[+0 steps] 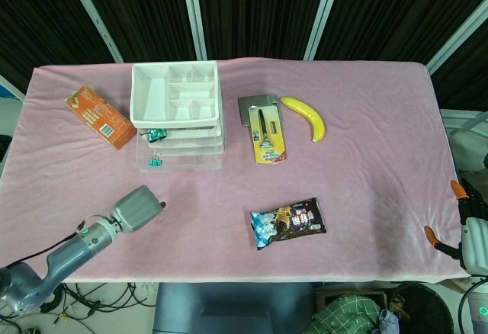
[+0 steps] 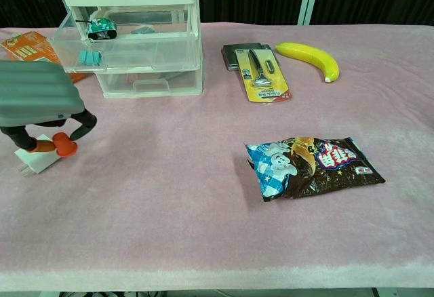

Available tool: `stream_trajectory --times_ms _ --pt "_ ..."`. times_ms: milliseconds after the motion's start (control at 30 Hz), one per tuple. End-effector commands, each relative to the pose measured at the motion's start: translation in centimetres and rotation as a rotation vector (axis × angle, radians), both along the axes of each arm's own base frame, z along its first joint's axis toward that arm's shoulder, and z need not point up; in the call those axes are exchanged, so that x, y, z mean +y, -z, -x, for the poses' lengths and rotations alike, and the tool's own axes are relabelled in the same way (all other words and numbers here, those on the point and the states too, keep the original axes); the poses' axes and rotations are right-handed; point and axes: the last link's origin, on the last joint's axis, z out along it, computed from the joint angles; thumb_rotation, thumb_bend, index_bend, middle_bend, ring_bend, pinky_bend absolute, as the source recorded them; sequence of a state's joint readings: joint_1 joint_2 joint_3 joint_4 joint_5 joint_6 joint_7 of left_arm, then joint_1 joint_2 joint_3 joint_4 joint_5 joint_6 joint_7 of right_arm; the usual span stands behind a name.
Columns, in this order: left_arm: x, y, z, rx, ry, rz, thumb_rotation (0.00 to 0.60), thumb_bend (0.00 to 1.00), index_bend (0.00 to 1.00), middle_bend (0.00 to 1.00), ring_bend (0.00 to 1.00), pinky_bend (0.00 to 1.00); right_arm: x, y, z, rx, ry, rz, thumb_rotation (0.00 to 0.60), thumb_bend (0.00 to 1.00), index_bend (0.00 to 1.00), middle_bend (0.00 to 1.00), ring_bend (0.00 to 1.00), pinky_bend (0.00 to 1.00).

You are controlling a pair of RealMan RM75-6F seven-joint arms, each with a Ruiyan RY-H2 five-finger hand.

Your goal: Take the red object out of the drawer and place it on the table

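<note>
My left hand [image 1: 137, 208] [image 2: 37, 97] hangs low over the table's front left. A small red object [image 2: 66, 145] is pinched between its orange-tipped thumb and a black finger. The object is a little above the table, by a white charger [image 2: 34, 161]. In the head view the hand covers both. The clear drawer unit [image 1: 179, 120] [image 2: 129, 46] stands behind, and one drawer [image 2: 122, 56] is pulled out with teal and green items inside. My right hand [image 1: 473, 242] rests off the table's right front corner, fingers apart, holding nothing.
An orange box [image 1: 101, 117] lies left of the drawers. A razor pack [image 1: 267, 132] and a banana [image 1: 305, 117] lie right of them. A snack bag [image 1: 288, 222] sits in the front middle. A white divided tray [image 1: 175, 94] tops the drawer unit.
</note>
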State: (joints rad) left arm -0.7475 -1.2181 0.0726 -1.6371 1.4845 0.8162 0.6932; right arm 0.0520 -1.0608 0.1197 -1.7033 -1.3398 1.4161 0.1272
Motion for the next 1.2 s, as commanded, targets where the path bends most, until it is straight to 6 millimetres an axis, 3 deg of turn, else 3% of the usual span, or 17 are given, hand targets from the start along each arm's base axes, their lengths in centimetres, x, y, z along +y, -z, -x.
stream_trajectory --times_ms 33,333,567,700,833,900,967,1033,1100,1200 --pt "-0.1 0.9 0.2 0.020 0.006 0.008 0.600 0.31 0.56 1.00 1.00 1.00 0.0 0.0 0.0 0.000 0.000 0.000 0.600 0.20 0.00 0.00 0.00 0.12" --pt "-0.4 2.5 0.7 0.041 -0.004 0.014 0.600 0.27 0.55 1.00 1.00 1.00 0.0 0.0 0.0 -0.002 0.000 -0.001 0.600 0.20 0.00 0.00 0.00 0.12" --pt "-0.5 2.5 0.6 0.023 -0.016 0.005 0.600 0.19 0.51 1.00 1.00 1.00 0.0 0.0 0.0 -0.001 0.001 -0.002 0.600 0.20 0.00 0.00 0.00 0.12" --pt "-0.4 1.6 -0.1 -0.041 -0.039 -0.026 0.600 0.16 0.45 1.00 1.00 1.00 0.0 -0.1 0.0 -0.002 0.003 0.000 0.600 0.20 0.00 0.00 0.00 0.12" --pt "-0.4 -1.2 -0.9 -0.151 -0.034 -0.127 0.600 0.12 0.33 1.00 0.99 1.00 0.0 0.0 0.0 0.001 0.002 -0.004 0.600 0.20 0.00 0.00 0.00 0.12" --pt "-0.9 -2.4 -0.8 -0.191 -0.021 -0.170 0.600 0.11 0.27 0.93 0.93 0.96 0.1 0.0 0.1 0.002 0.002 -0.006 0.600 0.20 0.00 0.00 0.00 0.12" --pt "-1.8 -3.5 -0.4 -0.242 -0.031 -0.209 0.600 0.10 0.21 0.77 0.79 0.85 0.1 0.0 0.0 0.004 0.002 -0.007 0.600 0.20 0.00 0.00 0.00 0.12" --pt "-2.8 -4.3 0.1 -0.285 -0.049 -0.233 0.600 0.10 0.14 0.52 0.60 0.65 0.1 0.0 0.0 0.007 0.001 -0.008 0.600 0.20 0.00 0.00 0.00 0.12" --pt "-4.4 -5.7 1.0 -0.344 -0.082 -0.272 0.600 0.09 0.08 0.33 0.46 0.52 0.1 0.0 0.0 0.013 0.000 -0.011 0.600 0.20 0.00 0.00 0.00 0.12" --pt "-6.2 -7.3 2.1 -0.415 -0.120 -0.312 0.600 0.09 0.02 0.13 0.26 0.35 0.1 0.1 0.0 0.022 -0.004 -0.012 0.600 0.20 0.00 0.00 0.00 0.12"
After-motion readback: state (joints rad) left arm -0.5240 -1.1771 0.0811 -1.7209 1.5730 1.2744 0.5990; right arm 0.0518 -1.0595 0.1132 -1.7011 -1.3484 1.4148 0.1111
